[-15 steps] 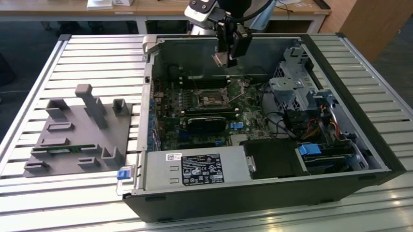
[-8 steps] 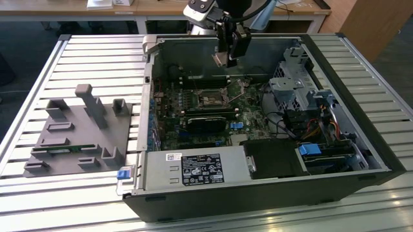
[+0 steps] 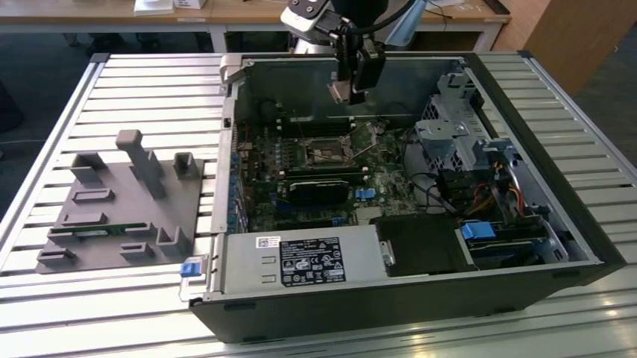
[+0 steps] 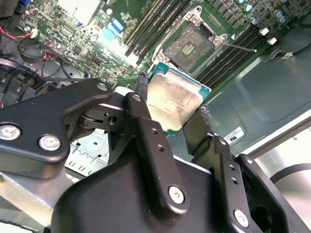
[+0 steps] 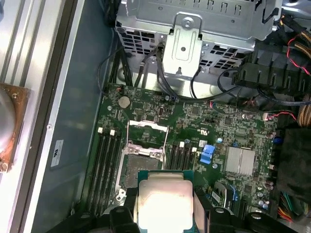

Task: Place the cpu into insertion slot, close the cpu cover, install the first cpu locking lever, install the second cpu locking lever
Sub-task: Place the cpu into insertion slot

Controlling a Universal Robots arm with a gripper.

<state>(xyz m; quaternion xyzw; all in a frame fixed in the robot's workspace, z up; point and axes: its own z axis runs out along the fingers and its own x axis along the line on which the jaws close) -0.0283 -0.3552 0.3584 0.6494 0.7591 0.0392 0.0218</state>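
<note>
Black computer case [image 3: 572, 224]: in the exterior view it is laid open on a slatted metal table [image 3: 149, 82].
Robot gripper [image 3: 344, 91]: hung above the motherboard [image 3: 393, 183], over the case's far side.
Grey fixture tray [image 3: 119, 216]: set on the table at the exterior view's left, well apart from the gripper.
Silver power supply [image 3: 298, 261]: seated at the case's near edge, with the drive cage [image 3: 448, 127] at the exterior view's right.
Pale cpu [image 4: 175, 97]: in the second wrist view it is clamped by two edges between the black fingers [image 4: 150, 136] and held clear above the board.
Jaws: closed on the cpu.
Bare insertion slot [image 4: 190, 46]: contacts are uncovered and memory slots [image 4: 155, 22] flank it; nothing is seen between it and the cpu.
Thin locking lever [image 4: 239, 47]: a metal rod jutting out beside the slot.
Metal cpu cover [image 5: 147, 125]: in the first wrist view it is seen beside the slot, not over it.
Dark cables [image 5: 160, 73]: run from the drive cage to the board, near the slot but not across it.
</note>
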